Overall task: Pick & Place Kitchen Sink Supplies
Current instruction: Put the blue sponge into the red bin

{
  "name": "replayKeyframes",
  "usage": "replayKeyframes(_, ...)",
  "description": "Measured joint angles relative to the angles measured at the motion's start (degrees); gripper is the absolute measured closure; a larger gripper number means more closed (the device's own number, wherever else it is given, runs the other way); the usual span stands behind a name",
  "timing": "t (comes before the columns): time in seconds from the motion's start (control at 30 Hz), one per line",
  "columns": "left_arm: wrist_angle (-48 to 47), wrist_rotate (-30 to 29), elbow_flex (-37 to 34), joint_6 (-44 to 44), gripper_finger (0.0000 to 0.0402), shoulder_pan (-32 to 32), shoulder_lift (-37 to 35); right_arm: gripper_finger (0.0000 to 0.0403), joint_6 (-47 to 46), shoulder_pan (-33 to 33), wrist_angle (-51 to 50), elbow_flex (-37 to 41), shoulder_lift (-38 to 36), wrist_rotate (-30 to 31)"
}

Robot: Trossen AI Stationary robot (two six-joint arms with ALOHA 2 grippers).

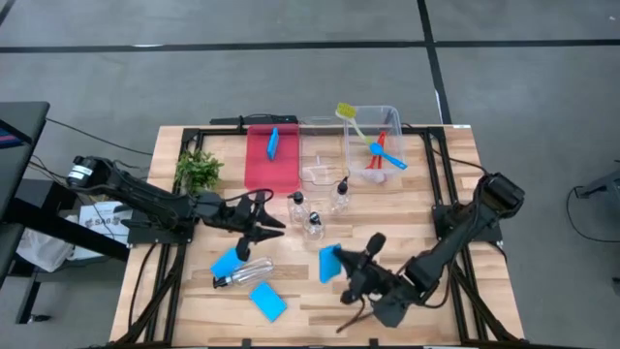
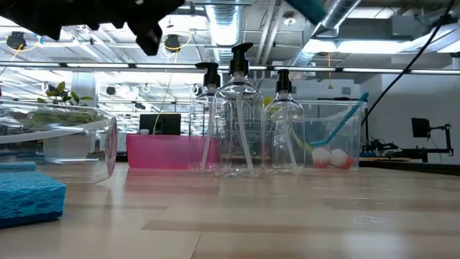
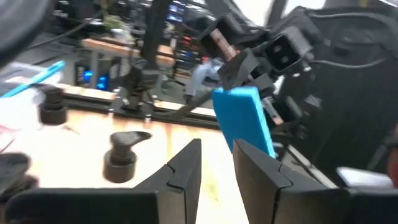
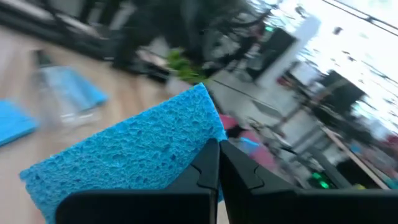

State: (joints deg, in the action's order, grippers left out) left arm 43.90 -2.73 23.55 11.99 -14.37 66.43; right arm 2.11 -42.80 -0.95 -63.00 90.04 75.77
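Far left in the high view, a plant (image 1: 199,172) sits at the edge of the table (image 1: 455,208). The left arm reaches in beside it. The left gripper (image 1: 271,226) hovers over bare wood at centre-left, its fingers (image 3: 186,169) a narrow gap apart with nothing between them.

Below it in the frame, a flat sponge (image 1: 230,262) touches a toppled bottle (image 1: 248,273). A second sponge (image 1: 268,301) lies near the lower edge. In the low view the toppled bottle (image 2: 61,140) is cut off at the left edge, and so is the nearest sponge (image 2: 27,196).

A red tray (image 1: 272,165) at top centre carries a blue item (image 1: 273,142), too small to identify. Three upright pump bottles (image 1: 315,225) cluster mid-table.

Two clear bins stand at the top. The near bin (image 1: 325,160) is hard to make out against the wood. The far bin (image 1: 392,121) holds the brushes (image 1: 386,155), the yellow-green one poking over its rim. The low view shows their heads through the plastic and a blue handle rising out of the bin.

At lower centre-right, the right gripper (image 1: 342,268) is clamped on the edge of a lifted sponge (image 1: 329,263) raised off the table. The right wrist view shows that sponge (image 4: 134,152) filling much of the frame and hiding most of the table behind it. The left wrist view also shows it (image 3: 245,121), upright.

A dark arm crosses the top of the low view, and it is the left one. The surface is pale butcher-block wood on a black frame. Around it is grey floor, and beyond it a workshop with ceiling ducts and strip lights.
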Motion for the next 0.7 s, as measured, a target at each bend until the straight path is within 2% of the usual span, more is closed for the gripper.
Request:
replayKeyframes(0.23,12.0,-1.7,0.0,7.89,0.0308,0.0,9.35,0.0403,-0.02,4.94,0.54,-0.02,0.0,0.78)
replayKeyframes(0.33,16.26,-1.43,0.0,8.21,0.0308,0.0,12.04,0.0403,0.0,5.93,1.45,-0.02,-0.02,0.82)
replayKeyframes(0.53,17.08,-3.48,0.17,6.79,0.0308,0.0,13.31,0.0403,1.72,6.18,2.6,-0.04,-0.03,0.74)
replayKeyframes(0.7,17.03,-3.46,0.2,6.0,0.0308,0.0,13.29,0.0403,9.09,6.18,9.86,-0.04,-0.03,0.63)
